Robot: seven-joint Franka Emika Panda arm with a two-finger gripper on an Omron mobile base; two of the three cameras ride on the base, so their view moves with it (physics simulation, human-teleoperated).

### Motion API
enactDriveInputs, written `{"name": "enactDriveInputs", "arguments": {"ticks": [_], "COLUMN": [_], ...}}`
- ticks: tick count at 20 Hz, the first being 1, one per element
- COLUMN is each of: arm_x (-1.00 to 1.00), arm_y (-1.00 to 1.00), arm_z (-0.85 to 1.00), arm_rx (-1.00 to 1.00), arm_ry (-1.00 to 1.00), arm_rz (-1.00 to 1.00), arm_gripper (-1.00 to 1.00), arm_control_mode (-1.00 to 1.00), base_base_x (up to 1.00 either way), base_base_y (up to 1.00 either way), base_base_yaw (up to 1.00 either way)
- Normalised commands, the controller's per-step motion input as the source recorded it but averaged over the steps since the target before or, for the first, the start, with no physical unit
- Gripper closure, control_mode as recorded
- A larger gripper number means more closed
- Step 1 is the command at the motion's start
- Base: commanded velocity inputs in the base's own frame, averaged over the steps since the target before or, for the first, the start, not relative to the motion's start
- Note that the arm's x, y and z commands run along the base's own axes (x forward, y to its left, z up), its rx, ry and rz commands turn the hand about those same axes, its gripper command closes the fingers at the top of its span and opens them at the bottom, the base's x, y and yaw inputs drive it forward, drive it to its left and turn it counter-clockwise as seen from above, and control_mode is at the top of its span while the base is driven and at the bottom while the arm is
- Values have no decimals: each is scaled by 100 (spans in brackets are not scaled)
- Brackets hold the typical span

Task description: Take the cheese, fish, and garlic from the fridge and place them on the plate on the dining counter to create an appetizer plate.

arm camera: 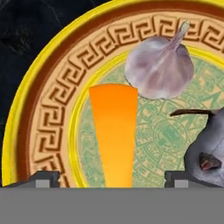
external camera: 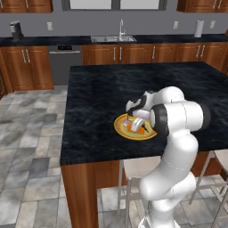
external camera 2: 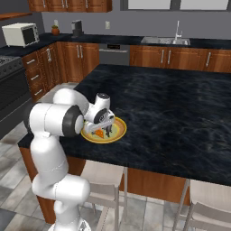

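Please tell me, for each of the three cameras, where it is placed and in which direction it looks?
Left base view: behind the arm's left, facing forward and down over the dining counter; white arm rises lower right, above the plate.
Right base view: behind the arm's right, same counter; arm rises lower left.
Hand view: on the hand, looking close down along the open gripper at the cheese, garlic and fish.
Shared: both base views show plate, counter, sink.

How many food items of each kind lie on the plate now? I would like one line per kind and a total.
cheese wedge: 1
garlic bulb: 1
fish: 1
Total: 3 food items on the plate
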Motion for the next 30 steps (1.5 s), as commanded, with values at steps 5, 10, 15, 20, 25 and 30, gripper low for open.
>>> {"name": "enactDriveInputs", "arguments": {"ticks": [5, 10, 15, 20, 25, 30], "arm_x": [-77, -100, -100, -100, -93, -84], "arm_y": [-4, 0, -3, -41, -68, -61], "arm_z": [77, 80, 62, 48, 44, 52], "arm_rx": [0, 0, 0, 0, 0, 0], "arm_ry": [1, -3, -11, -4, -6, -3], "arm_rz": [0, 0, -2, -5, -8, -6], "arm_gripper": [-100, -100, -100, -100, -100, -100], "arm_control_mode": [-100, -100, -100, -100, -100, -100], "base_base_x": [0, 0, 0, 0, 0, 0], "base_base_y": [0, 0, 0, 0, 0, 0], "base_base_yaw": [0, 0, 0, 0, 0, 0]}}
